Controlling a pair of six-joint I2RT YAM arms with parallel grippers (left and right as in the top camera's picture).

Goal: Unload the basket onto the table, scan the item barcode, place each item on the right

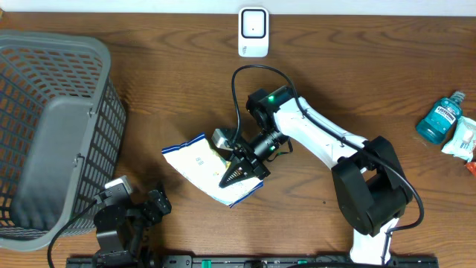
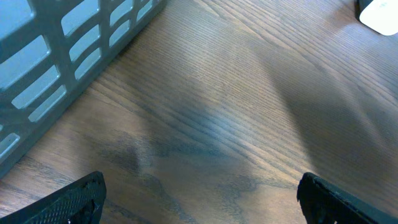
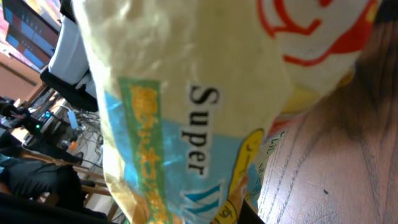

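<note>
Overhead view: the snack bag [image 1: 195, 165] hangs near the middle of the table [image 1: 372, 59], well short of the scanner [image 1: 253, 31], which sits at the far edge. The right gripper [image 1: 236, 173] has its jaws pressed together, pinching the bag at the end farther from the scanner. The bag's long axis runs slantwise across the scanner's face rather than pointing at it. The scanner lies straight ahead of the bag and a little to the right, with bare wood between them, so the right arm is the nearer one and, I judge, the one to carry the bag there. The left gripper [image 1: 155, 204] rests farther from the scanner than the bag does, beside the basket [image 1: 44, 59]. A mouthwash bottle [image 1: 440, 117] lies far off to the scanner's right, clear of the path. Left wrist view: the jaws stand spread wide over empty wood, with the basket wall to one side and a corner of the scanner at the top right. Right wrist view: the bag fills the frame, printed face toward the lens. No barcode shows, and the jaws themselves are hidden behind it.
</note>
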